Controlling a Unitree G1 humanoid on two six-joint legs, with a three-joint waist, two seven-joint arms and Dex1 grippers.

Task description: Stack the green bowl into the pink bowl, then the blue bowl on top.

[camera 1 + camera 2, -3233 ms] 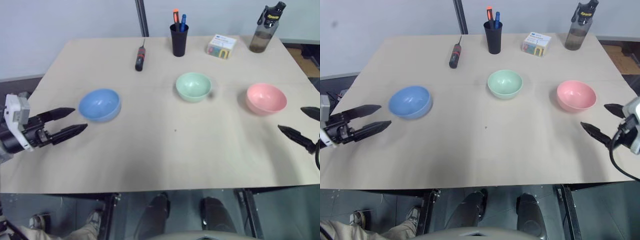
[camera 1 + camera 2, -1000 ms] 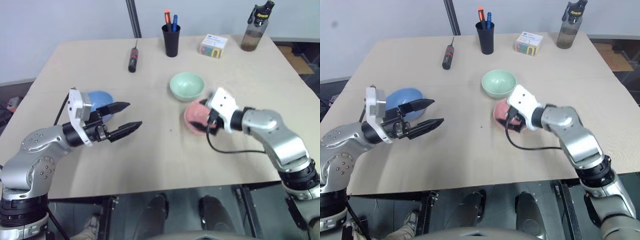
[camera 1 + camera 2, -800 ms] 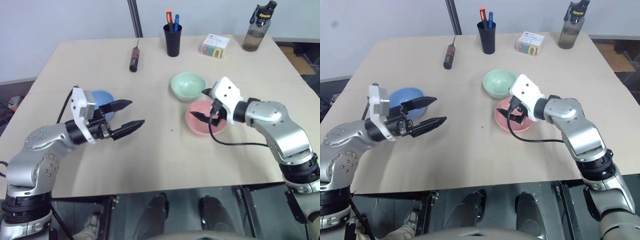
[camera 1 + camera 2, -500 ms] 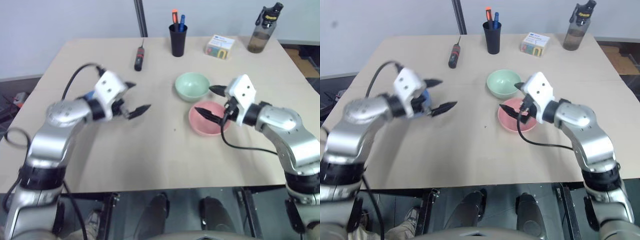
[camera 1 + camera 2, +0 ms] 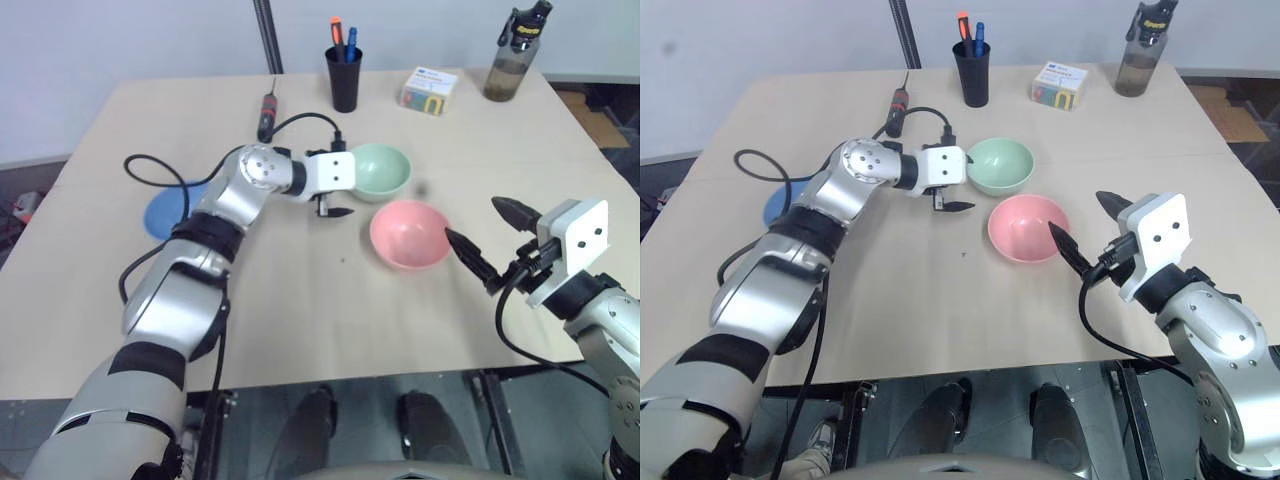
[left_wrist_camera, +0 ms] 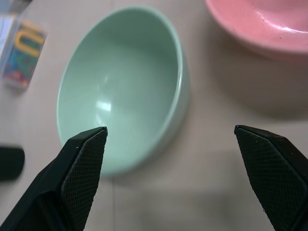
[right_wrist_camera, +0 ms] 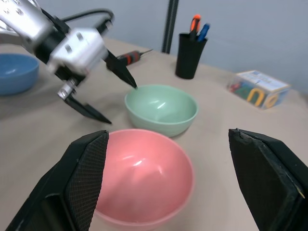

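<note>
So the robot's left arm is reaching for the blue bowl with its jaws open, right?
Not quite. The left gripper has its jaws open, but it is reaching for the green bowl, not the blue one. The left wrist view shows the green bowl right in front of it.

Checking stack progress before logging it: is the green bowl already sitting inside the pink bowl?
No, the green bowl stands on the table beside the pink bowl, which is empty.
</note>
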